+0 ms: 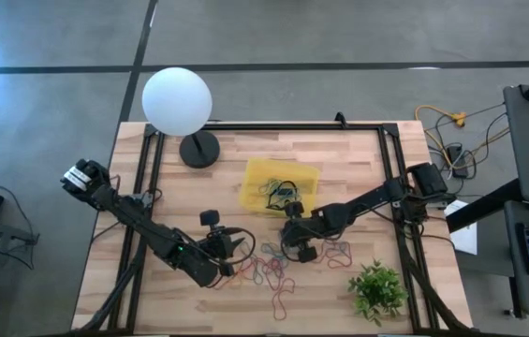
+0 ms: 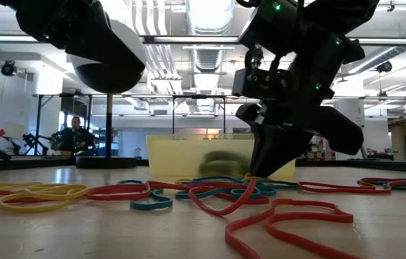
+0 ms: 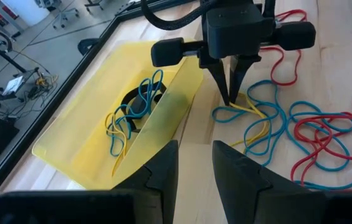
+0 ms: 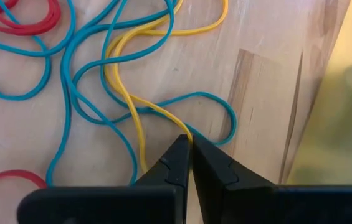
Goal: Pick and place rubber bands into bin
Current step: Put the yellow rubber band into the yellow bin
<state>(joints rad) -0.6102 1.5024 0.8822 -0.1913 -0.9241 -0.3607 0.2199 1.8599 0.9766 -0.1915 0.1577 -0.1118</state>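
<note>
The right hand is pinched shut on a thin yellow rubber band lying tangled with blue loops on the wooden desk, just beside the translucent yellow plastic bin, likely for lifting it in. The left hand waits nearby, part open.

We see a pale wooden plank worktop edged by a black metal frame. At its eleven o'clock stands a white globe lamp on a round black base; at five o'clock sits a small green leafy plant.
</note>
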